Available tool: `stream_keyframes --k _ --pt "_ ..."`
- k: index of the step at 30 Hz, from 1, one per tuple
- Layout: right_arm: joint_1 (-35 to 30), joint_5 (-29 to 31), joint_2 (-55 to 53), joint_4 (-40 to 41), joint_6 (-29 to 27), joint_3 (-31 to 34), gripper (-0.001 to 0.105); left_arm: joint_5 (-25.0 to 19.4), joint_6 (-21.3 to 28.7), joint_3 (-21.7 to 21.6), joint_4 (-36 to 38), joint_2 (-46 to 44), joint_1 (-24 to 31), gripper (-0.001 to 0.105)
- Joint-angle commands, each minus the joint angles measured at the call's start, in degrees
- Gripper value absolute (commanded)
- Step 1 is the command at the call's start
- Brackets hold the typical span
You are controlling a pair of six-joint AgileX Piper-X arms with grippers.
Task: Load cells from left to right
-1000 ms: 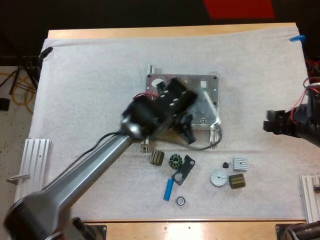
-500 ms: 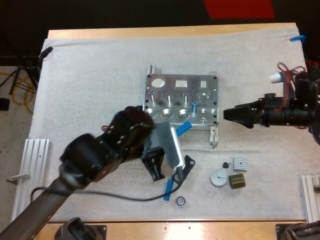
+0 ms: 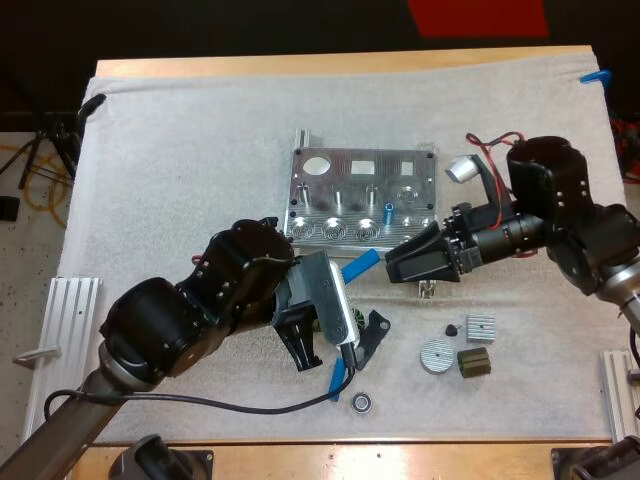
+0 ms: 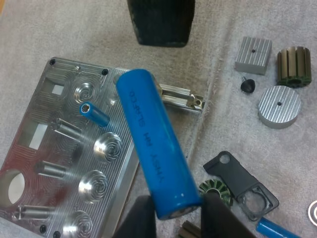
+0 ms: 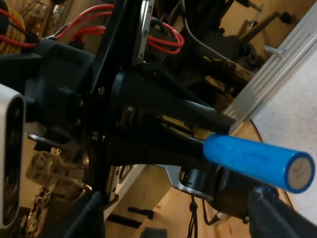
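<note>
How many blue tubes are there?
3. One blue cylinder is gripped in the left tool, one stands in the metal fixture, one lies on the mat by the black bracket. Others may be hidden.

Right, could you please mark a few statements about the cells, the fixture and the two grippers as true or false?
1. The left gripper is shut on a blue cell. True.
2. The fixture holds no cell. False: one loaded cell stands in it.
3. The right gripper clamps the blue cell too. False: its fingers stand apart, close to that cell's free end.
4. A spare cell lies on the mat beside the black bracket. True.
</note>
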Motion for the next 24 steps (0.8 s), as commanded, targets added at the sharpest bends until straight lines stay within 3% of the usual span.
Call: stream_keyframes --k 1,8,12,15,24 --pt "-0.02 -1.06 0.38 -0.59 0.03 -0.02 0.061 0.28 0.31 -0.09 0.16 -0.49 -0.08 0.0" --pt "-0.02 -0.58 3.15 -0.59 0.15 -0.02 0.061 0.39 0.31 -0.09 -0.31 -3.23 -0.08 0.0" --pt "-0.02 -0.58 4.18 -0.74 0.15 -0.02 0.061 2.76 0.31 -0.09 -0.31 -3.64 -0.08 0.0" --pt "0.1 -1.17 4.45 -2.24 0.45 -0.02 0.061 5.1 0.31 -0.09 -0.31 -3.64 -0.08 0.0" --pt "0.57 -5.15 5.11 -4.59 3.14 0.09 0.061 6.37 0.07 -0.09 -4.7 -3.45 -0.08 0.0"
